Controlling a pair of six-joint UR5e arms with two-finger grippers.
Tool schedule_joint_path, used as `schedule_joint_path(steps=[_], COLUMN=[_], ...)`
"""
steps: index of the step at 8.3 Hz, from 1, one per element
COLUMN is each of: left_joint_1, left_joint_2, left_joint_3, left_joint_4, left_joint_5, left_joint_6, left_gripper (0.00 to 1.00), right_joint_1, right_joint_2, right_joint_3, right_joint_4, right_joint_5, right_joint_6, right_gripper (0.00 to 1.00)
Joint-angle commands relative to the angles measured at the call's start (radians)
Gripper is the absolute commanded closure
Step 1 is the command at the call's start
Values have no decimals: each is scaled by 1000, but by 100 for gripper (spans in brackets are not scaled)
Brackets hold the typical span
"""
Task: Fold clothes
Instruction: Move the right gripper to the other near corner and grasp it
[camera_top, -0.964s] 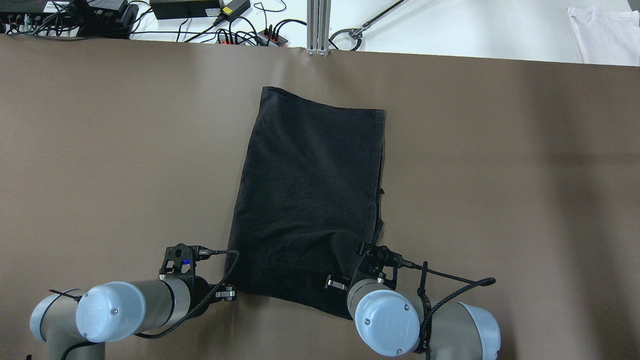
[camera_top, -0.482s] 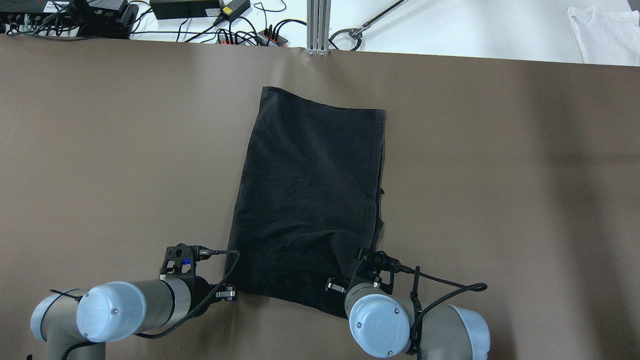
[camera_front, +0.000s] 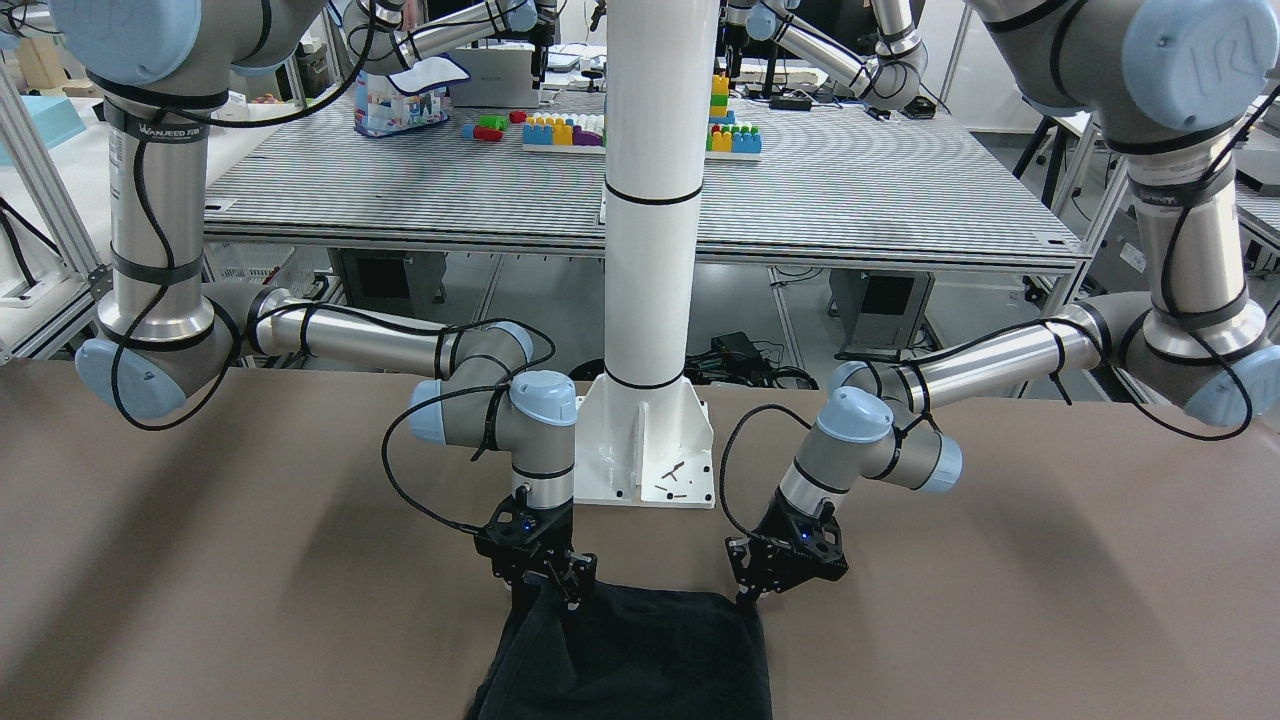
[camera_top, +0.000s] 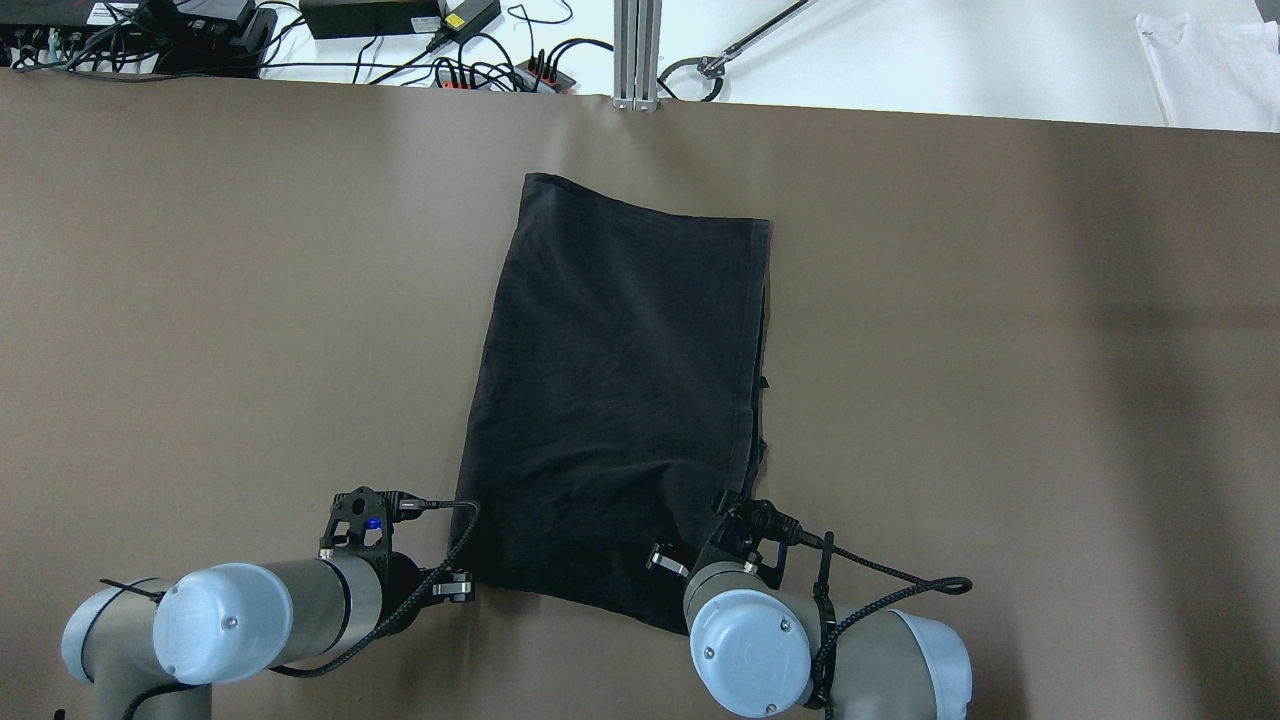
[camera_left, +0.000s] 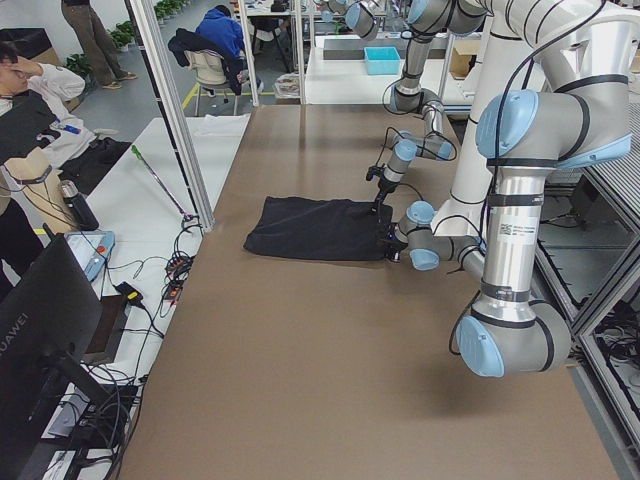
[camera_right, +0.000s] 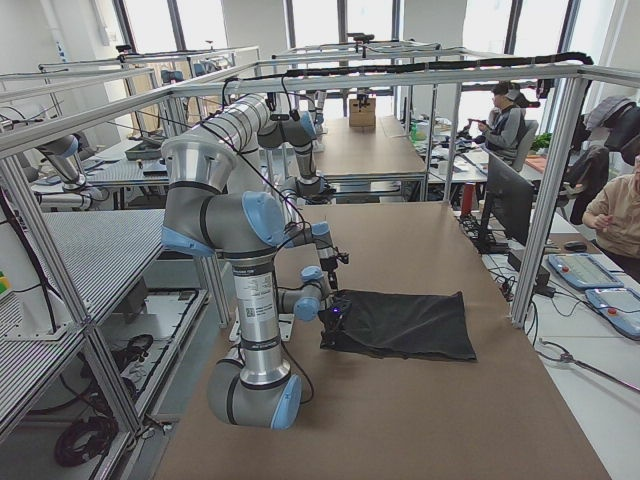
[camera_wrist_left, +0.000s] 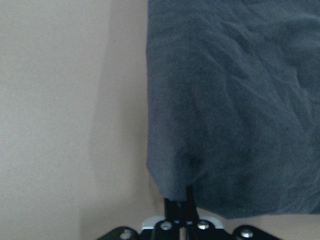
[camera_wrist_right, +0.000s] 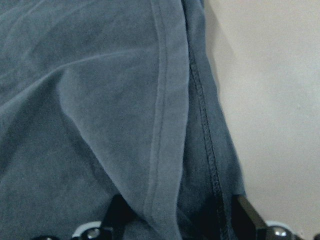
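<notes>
On the brown table (camera_top: 200, 300) lies a creased, hemmed black garment (camera_top: 620, 400).

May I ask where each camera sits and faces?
Front-facing: across brown table, facing left arm, right arm.
Overhead: above the table, looking down.
Left side: table's end; left arm nearest.
Right side: opposite end; right arm nearest.
Left wrist: facing black rectangular fabric garment's corner; jaws shut.
Right wrist: facing hem; jaws apart.
All share the garment.

One black garment (camera_front: 630, 660), one left pincer (camera_front: 748, 597), one right pincer (camera_front: 575, 592), one white pole (camera_front: 650, 200)
</notes>
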Motion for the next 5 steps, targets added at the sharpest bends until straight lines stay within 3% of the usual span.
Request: schedule_joint_path(steps=[1,3,5], left_joint_1=[0,0,0], left_joint_2=[1,1,1], left_joint_3=[0,0,0], left_joint_4=[0,0,0], left_joint_5=[0,0,0], left_joint_6=[0,2,3], left_gripper=[100,100,100], right_joint_1=[-1,-1,1], right_joint_2=[48,60,57], right_joint_3=[-65,-75,-72], right_joint_4=[0,1,3], right_joint_5=[-6,-5,-5], right_joint_6=[19,19,19], right_gripper=[21,26,57])
